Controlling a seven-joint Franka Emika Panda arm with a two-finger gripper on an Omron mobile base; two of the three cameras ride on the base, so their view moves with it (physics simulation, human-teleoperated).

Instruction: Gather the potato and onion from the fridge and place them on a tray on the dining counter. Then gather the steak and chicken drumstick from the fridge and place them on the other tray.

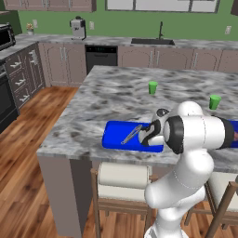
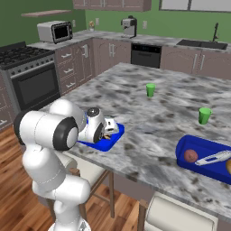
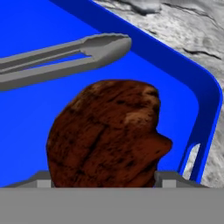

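Note:
My gripper (image 3: 105, 179) hangs low over the right end of the near blue tray (image 1: 114, 137) on the dining counter (image 1: 107, 93), shut on the steak (image 3: 109, 131). The steak is a dark reddish-brown chunk that fills the gap between the two finger tips. Silver tongs (image 3: 65, 54) lie on the tray floor just beyond it. From the right base view the gripper (image 2: 113, 128) sits over that tray (image 2: 106, 143). The other tray (image 2: 203, 151) holds a reddish round vegetable (image 2: 191, 155), a tan one at the frame edge (image 2: 228, 166), and tongs (image 2: 212, 158). Fridge and chicken drumstick are out of view.
Two green cups (image 1: 153, 87) (image 1: 214, 102) stand farther back on the counter. Cushioned stools (image 1: 123, 176) are tucked under the counter's near edge beside my base. A wall counter with a sink (image 1: 152, 42) runs along the back, and a stove (image 2: 31, 76) stands at left.

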